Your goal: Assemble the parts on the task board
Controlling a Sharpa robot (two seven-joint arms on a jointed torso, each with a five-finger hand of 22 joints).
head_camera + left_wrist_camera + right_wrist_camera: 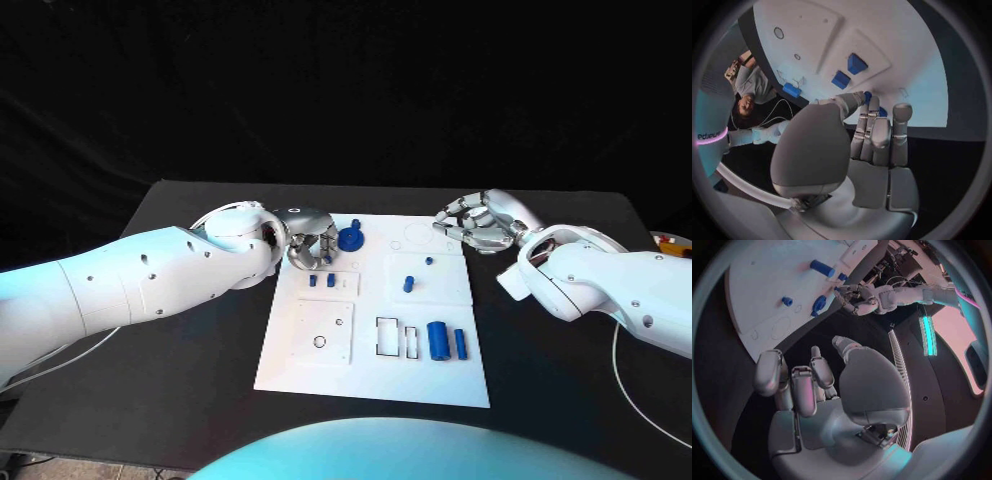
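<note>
From above, the white task board [378,310] lies in the middle of the black table [173,340], with small blue parts scattered over it: two short blocks [322,281] side by side near the board's left edge, a peg [410,282] and a smaller stud [430,262] towards the middle, and a cylinder [437,341] and a thin bar [460,343] lying side by side near the right edge. The left hand [307,238] sits over the board's far left corner, its fingers closed around a round blue part [352,238]; the hand itself hides most of that piece. The right hand [477,222] hovers at the far right corner, fingers curled in with nothing between them. From the left wrist, the left hand [870,132] reaches down to the board [898,45], a sliver of the blue part [868,94] showing at its fingertips, the blue blocks [849,71] just beyond. From the right wrist, the right hand [811,377] hangs off the board's edge [767,300], empty; across the board the left hand [856,297] stands beside the round blue part [819,304].
</note>
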